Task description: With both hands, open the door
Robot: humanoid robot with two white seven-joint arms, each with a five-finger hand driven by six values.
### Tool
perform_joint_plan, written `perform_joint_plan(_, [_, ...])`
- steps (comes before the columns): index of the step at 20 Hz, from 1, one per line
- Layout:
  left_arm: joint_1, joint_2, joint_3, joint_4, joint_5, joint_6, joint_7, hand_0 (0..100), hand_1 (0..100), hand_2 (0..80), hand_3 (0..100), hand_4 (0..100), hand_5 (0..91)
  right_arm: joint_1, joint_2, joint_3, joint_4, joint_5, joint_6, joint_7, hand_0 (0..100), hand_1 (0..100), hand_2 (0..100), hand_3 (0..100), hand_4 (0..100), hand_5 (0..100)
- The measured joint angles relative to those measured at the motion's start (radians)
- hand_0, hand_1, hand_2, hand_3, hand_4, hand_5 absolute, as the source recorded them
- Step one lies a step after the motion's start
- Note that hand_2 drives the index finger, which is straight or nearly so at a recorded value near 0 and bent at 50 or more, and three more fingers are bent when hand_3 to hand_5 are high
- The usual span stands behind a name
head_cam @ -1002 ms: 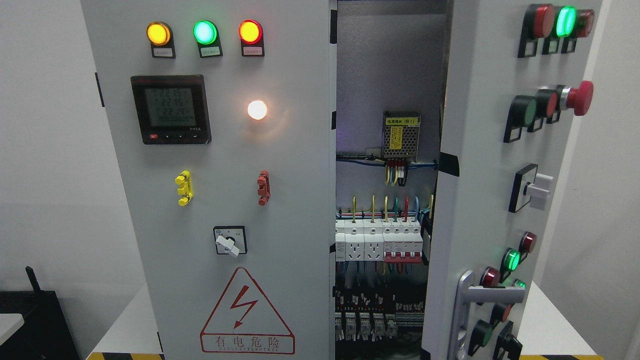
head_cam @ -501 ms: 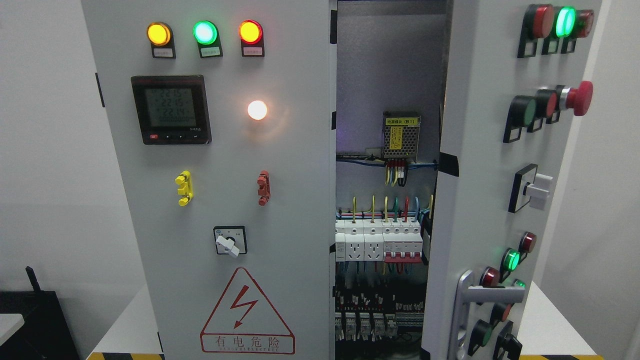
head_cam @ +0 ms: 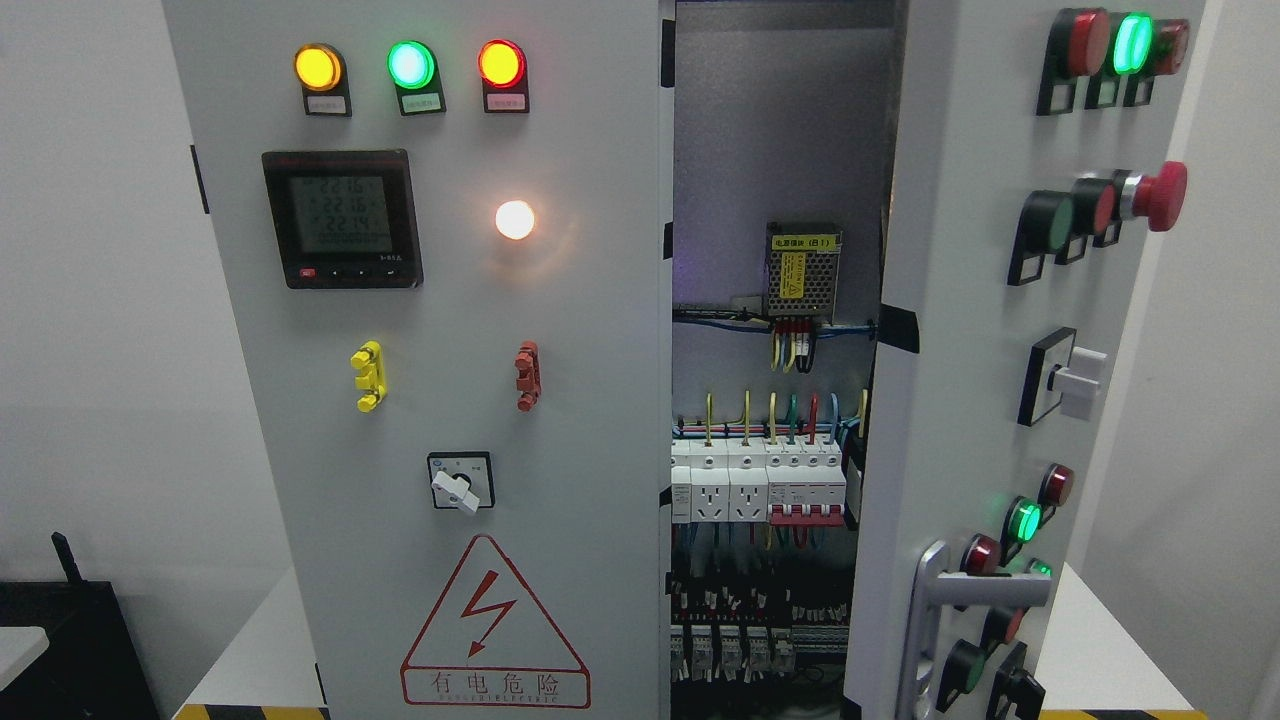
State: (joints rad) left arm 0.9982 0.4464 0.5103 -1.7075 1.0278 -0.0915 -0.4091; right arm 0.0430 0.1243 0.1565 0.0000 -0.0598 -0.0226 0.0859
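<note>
The right-hand door (head_cam: pixel 960 330) of a grey electrical cabinet (head_cam: pixel 450 330) stands part-way open, filling the right of the frame from top to bottom edge, its long axis upright and its face angled toward the right. Its silver lever handle (head_cam: pixel 975 592) sits at the lower right, pointing right. Between door and the closed left panel, breakers (head_cam: pixel 760 485) and wiring show through the gap at centre. Neither robot hand is in the frame, so which is nearer, and how their fingers are set, cannot be told.
</note>
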Motion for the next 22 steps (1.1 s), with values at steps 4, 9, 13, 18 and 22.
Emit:
perform_joint_plan(4, [0.009, 0.151, 0.122, -0.048, 0.179, -0.003, -0.160, 0, 0, 0.0, 0, 0, 0.0, 0.000, 0.000, 0.000, 0.000, 0.000, 0.000, 0.001, 38, 0, 0, 0, 0, 0])
perform_joint_plan(9, [-0.023, 0.340, 0.225, -0.056, 0.335, 0.003, -0.322, 0, 0, 0.0, 0, 0, 0.0, 0.000, 0.000, 0.000, 0.000, 0.000, 0.000, -0.004, 38, 0, 0, 0, 0, 0])
perform_joint_plan(13, [-0.044, 0.479, 0.271, -0.046, 0.396, 0.004, -0.421, 0, 0, 0.0, 0, 0, 0.0, 0.000, 0.000, 0.000, 0.000, 0.000, 0.000, -0.004, 38, 0, 0, 0, 0, 0])
perform_joint_plan(18, [-0.064, 0.612, 0.288, -0.038, 0.429, 0.004, -0.520, 0, 0, 0.0, 0, 0, 0.0, 0.000, 0.000, 0.000, 0.000, 0.000, 0.000, -0.004, 38, 0, 0, 0, 0, 0])
perform_joint_plan(22, [-0.073, 0.697, 0.288, -0.035, 0.441, 0.008, -0.546, 0, 0, 0.0, 0, 0, 0.0, 0.000, 0.000, 0.000, 0.000, 0.000, 0.000, -0.004, 38, 0, 0, 0, 0, 0])
